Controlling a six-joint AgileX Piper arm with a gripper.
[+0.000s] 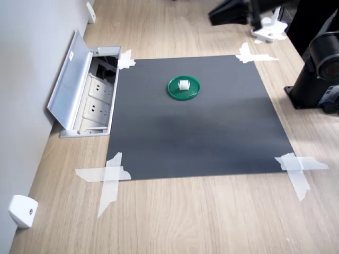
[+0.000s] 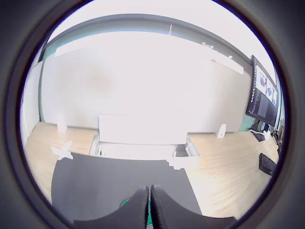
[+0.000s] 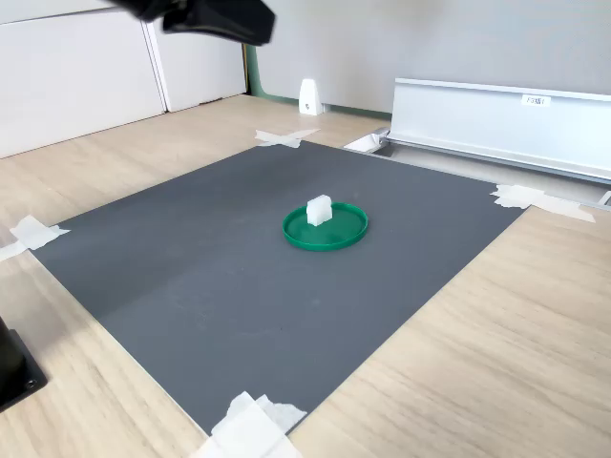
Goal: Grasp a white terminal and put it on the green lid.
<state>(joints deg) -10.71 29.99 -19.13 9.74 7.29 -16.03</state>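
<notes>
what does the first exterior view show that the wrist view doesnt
Only the first exterior view shows the white terminal resting on the green lid, plus a white wedge bracket near the wall. Only the wrist view shows the pincer close up, fingers together with nothing between them, and monitors at one side. Both share the dark mat taped to the wooden table and the open socket box.

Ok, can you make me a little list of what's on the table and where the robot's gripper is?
white terminal: sitting on the green lid
green lid: flat on the dark mat, toward its far side in the first exterior view
dark mat: taped to the wooden table at its corners
gripper: shut, empty, raised away from the lid
socket box: lid open, beside the mat
</notes>
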